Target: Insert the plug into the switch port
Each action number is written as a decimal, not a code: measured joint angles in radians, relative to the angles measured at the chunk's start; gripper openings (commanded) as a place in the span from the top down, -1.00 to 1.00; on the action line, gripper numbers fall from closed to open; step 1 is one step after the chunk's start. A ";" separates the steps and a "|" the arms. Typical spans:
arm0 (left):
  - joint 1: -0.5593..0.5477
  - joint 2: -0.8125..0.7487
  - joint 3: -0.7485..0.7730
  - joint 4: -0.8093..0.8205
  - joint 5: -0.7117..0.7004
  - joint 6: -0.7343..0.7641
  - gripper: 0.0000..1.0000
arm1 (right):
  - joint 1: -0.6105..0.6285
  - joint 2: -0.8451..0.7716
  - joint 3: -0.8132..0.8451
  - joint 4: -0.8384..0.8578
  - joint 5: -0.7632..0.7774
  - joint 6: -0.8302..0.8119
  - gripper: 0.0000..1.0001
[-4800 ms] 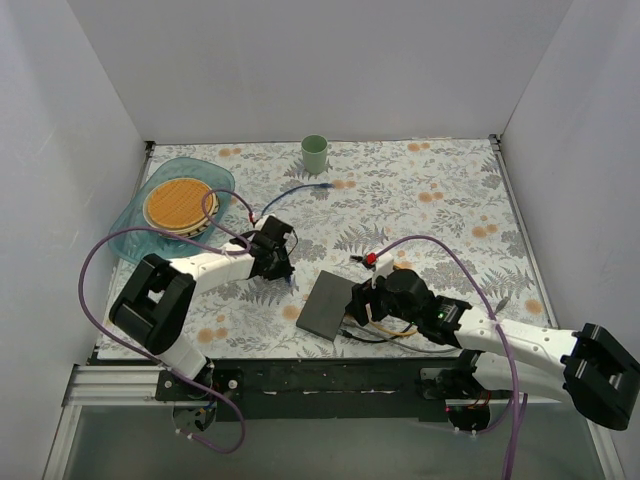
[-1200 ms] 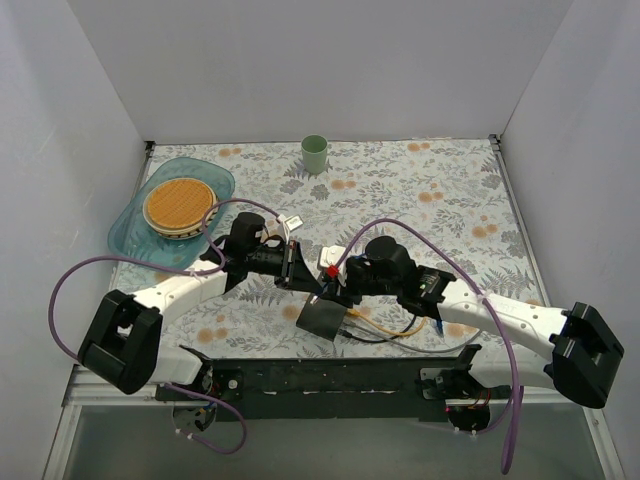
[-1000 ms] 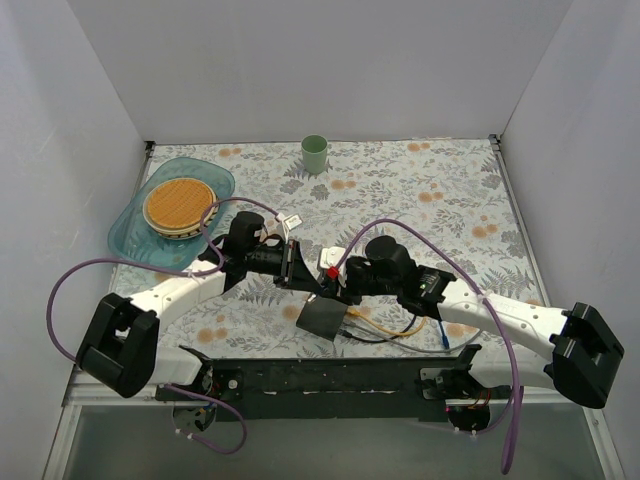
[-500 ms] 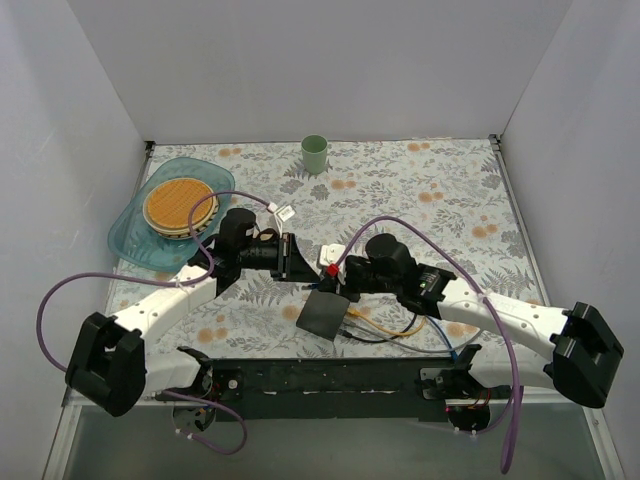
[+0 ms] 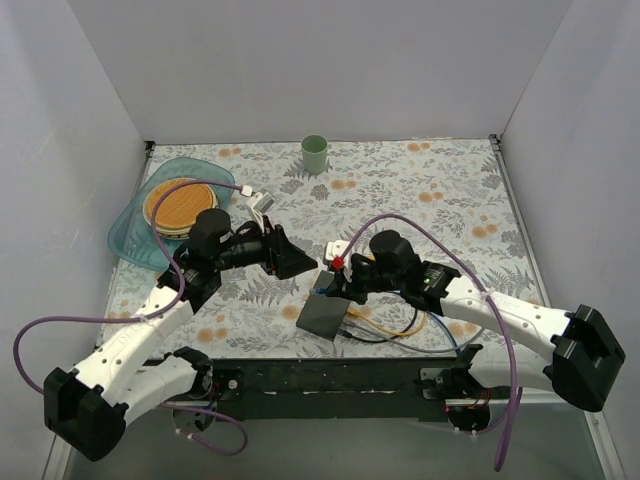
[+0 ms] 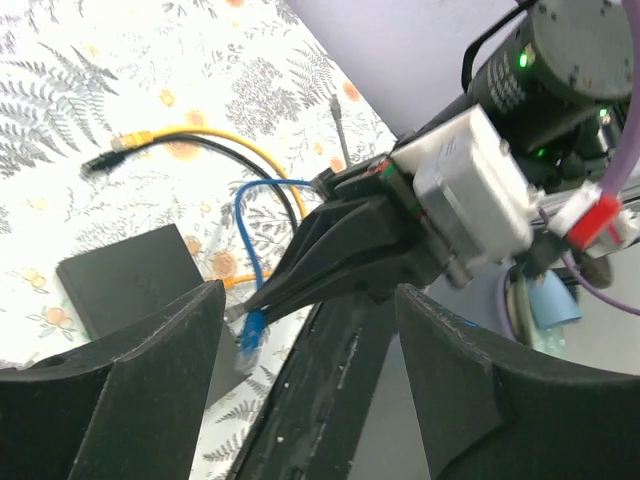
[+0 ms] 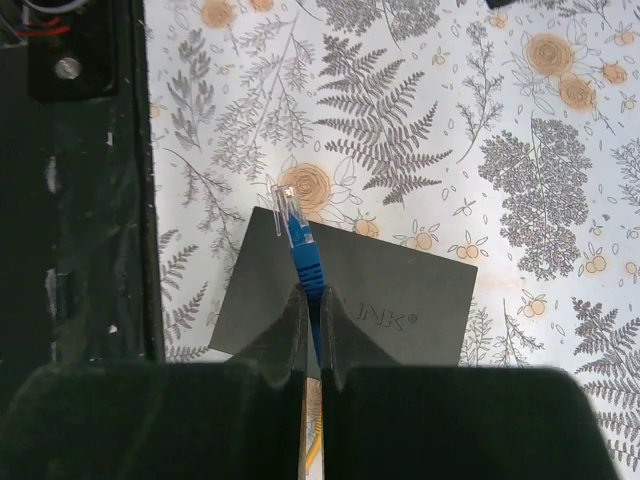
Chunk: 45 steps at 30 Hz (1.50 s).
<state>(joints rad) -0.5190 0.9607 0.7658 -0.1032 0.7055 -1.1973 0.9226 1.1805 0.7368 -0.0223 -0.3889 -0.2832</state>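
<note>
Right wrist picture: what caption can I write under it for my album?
Right gripper pinches the blue plug over the dark grey switch.

A green cup (image 5: 315, 154) is set by the far edge of the desk (image 5: 440, 200); a blue tray (image 5: 125, 236) holding a round brown plate (image 5: 176, 205) is placed near its far left corner.

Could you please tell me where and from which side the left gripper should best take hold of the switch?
Probably straight down from above, pinching the switch across two opposite thin edges, away from the side where the yellow cable leaves: it lies flat on the table, so only its edges offer purchase.
</note>
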 measured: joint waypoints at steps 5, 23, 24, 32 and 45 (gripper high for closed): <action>-0.003 -0.037 0.000 -0.017 -0.010 0.087 -0.25 | -0.059 -0.056 0.000 -0.014 -0.147 0.033 0.97; -0.273 0.047 0.002 -0.086 -0.177 0.232 0.18 | -0.189 -0.075 0.002 -0.021 -0.381 0.144 0.97; -0.276 0.050 0.002 -0.090 -0.192 0.232 0.20 | -0.190 -0.075 0.002 -0.021 -0.383 0.148 0.97; -0.283 0.050 0.002 -0.082 -0.246 0.226 0.81 | -0.197 -0.085 0.002 -0.003 -0.401 0.160 0.97; -0.289 0.099 0.026 -0.082 -0.344 0.109 1.00 | -0.203 -0.172 0.002 -0.013 -0.258 0.199 -0.61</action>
<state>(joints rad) -0.8082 1.0595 0.7914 -0.1848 0.3618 -1.0878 0.7200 1.0084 0.7383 -0.0349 -0.6472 -0.0841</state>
